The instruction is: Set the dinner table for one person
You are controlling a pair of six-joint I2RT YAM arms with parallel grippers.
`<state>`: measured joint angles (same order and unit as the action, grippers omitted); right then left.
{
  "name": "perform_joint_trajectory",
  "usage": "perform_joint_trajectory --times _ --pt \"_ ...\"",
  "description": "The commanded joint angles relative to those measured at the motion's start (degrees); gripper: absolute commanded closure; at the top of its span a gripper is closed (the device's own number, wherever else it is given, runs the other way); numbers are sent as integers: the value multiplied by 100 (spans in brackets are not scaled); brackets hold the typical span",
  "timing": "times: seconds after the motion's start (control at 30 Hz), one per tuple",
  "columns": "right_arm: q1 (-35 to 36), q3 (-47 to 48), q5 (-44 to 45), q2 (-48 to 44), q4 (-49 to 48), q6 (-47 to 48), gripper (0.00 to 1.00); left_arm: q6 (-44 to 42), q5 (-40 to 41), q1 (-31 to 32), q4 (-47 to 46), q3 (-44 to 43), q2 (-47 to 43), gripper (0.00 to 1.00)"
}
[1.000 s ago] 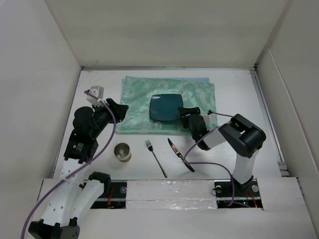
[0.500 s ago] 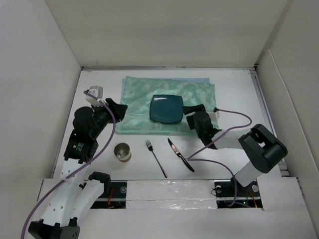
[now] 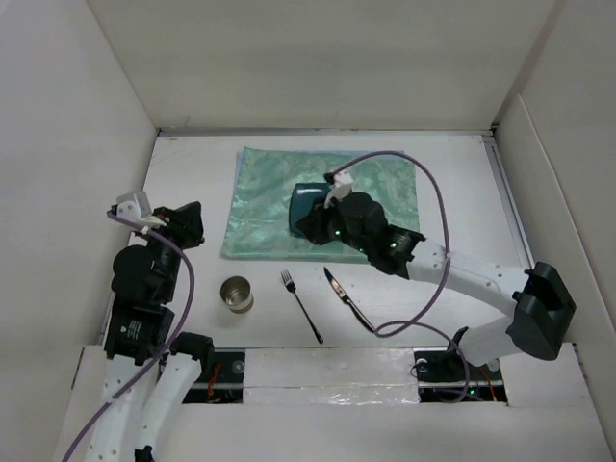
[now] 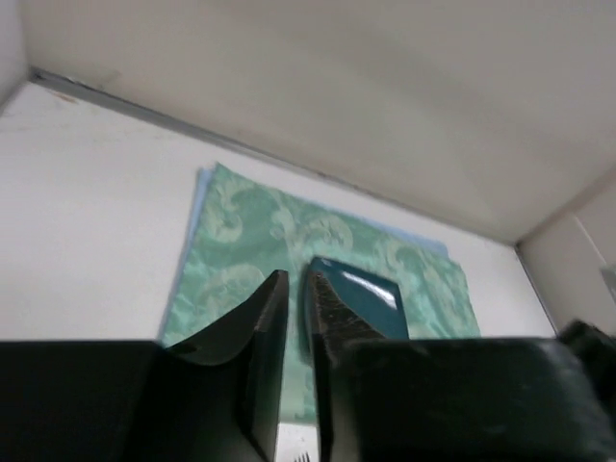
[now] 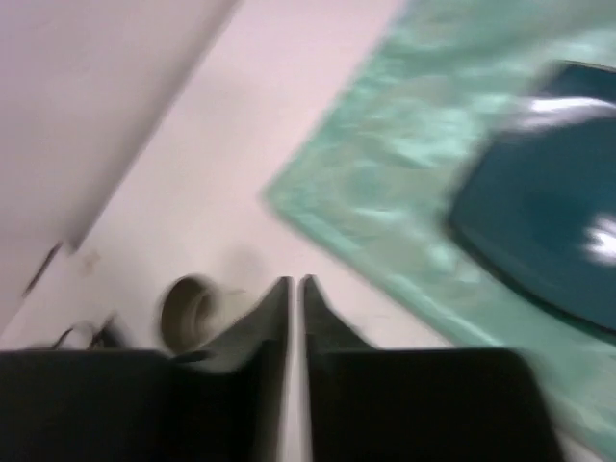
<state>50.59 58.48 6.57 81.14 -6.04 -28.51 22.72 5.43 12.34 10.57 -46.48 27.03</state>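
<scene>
Jaws on left gripper (image 4: 296, 289) and right gripper (image 5: 296, 289) closed, empty; plate (image 3: 302, 204) on placemat (image 3: 262, 197); cup (image 3: 236, 294), fork (image 3: 301, 306), knife (image 3: 348, 300) unplaced at its 6 o'clock.

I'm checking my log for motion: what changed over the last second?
The right gripper swung left across the plate from its right edge, shut and empty. The left gripper pulled back from the placemat edge. Plate, placemat, cup, fork and knife stayed put.

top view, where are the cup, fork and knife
small round metal cup (image 3: 237, 294), top view, its open mouth
slim silver metal fork (image 3: 303, 310), top view, mid handle
black-handled table knife (image 3: 348, 300), top view, where blade meets handle
</scene>
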Motion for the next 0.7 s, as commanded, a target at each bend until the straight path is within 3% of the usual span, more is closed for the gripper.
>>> perform_joint_trajectory --times 0.0,0.1,0.13,0.37,0.67 --pt "766 804 -560 426 1271 1409 73 215 1089 -30 -55 -10 -311 86" --pt "1206 1584 -438 998 1544 1646 47 373 1660 -91 24 7 -539 76" --pt "1277 1814 -367 1418 1675 1804 45 391 1776 -91 16 25 -619 72" --pt "1638 3520 -138 3089 2721 2104 43 347 1892 -91 -213 218 -1033 67" --pt "1744 3671 -560 3636 2416 1937 44 259 1619 -91 -248 209 -919 66"
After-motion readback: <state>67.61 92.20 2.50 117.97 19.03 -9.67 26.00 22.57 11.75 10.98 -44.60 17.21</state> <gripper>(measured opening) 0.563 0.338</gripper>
